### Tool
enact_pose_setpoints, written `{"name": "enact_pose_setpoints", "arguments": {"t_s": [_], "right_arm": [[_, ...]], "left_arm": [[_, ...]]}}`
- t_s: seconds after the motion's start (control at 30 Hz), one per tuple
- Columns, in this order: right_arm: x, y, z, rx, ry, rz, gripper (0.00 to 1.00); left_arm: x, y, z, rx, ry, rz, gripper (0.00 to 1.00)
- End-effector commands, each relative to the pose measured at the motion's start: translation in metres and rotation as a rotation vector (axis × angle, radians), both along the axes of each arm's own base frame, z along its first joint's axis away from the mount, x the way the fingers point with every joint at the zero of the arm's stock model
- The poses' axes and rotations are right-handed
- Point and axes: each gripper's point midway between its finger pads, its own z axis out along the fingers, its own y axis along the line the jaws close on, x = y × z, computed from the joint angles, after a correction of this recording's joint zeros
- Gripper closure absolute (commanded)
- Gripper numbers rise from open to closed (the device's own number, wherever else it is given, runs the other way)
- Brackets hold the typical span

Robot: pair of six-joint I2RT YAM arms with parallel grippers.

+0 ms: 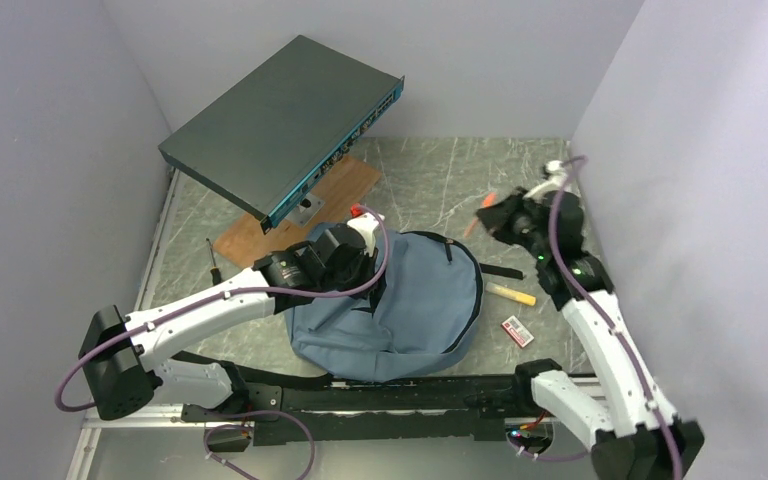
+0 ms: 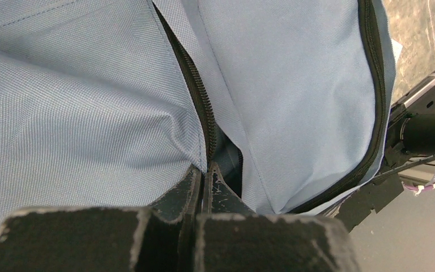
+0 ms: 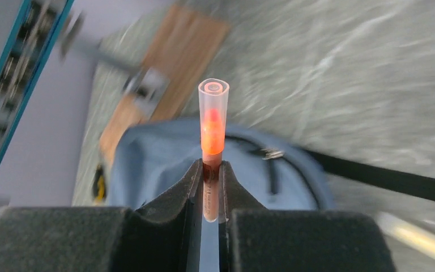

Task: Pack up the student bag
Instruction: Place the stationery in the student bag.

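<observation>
Backpack [image 1: 400, 310] flat on counter [image 1: 430, 180] between arms. Left gripper [image 2: 204, 175] clenched at zipper [image 2: 195, 96] edge; I judge it keeps mouth open. Right gripper [image 3: 209, 170] grasps orange marker [image 3: 212, 122] aloft for drop-in.

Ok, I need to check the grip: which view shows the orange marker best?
Right wrist: the orange marker stands sharp between the right jaws. Top view shows only a small orange streak; left wrist shows just backpack fabric.
</observation>
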Motion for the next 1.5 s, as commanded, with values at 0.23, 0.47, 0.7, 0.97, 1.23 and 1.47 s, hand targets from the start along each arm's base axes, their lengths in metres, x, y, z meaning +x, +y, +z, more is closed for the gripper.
{"name": "enact_pose_setpoints", "arguments": {"t_s": [0.23,0.47,0.7,0.97,1.23,1.47], "right_arm": [[-0.039,0.188,0.007,0.286,-0.108,0.475,1.00],[-0.051,0.209,-0.025,0.246,-0.074,0.488,1.00],[-0.063,0.209,-0.068,0.149,-0.046,0.468,1.00],[-0.092,0.217,-0.096,0.116,0.021,0.535,1.00],[-0.112,0.223,-0.120,0.098,0.129,0.590,1.00],[-0.113,0.228,-0.119,0.087,0.160,0.602,0.95]], "left_arm": [[0.007,-0.024,0.029,-0.151,0.008,0.041,1.00],[0.007,-0.025,0.034,-0.163,0.012,0.050,1.00],[0.010,-0.018,0.036,-0.181,-0.003,0.094,1.00],[0.013,-0.009,0.037,-0.181,-0.024,0.140,1.00],[0.015,-0.001,0.041,-0.173,-0.052,0.163,1.00],[0.014,-0.003,0.044,-0.180,-0.055,0.145,1.00]]}}
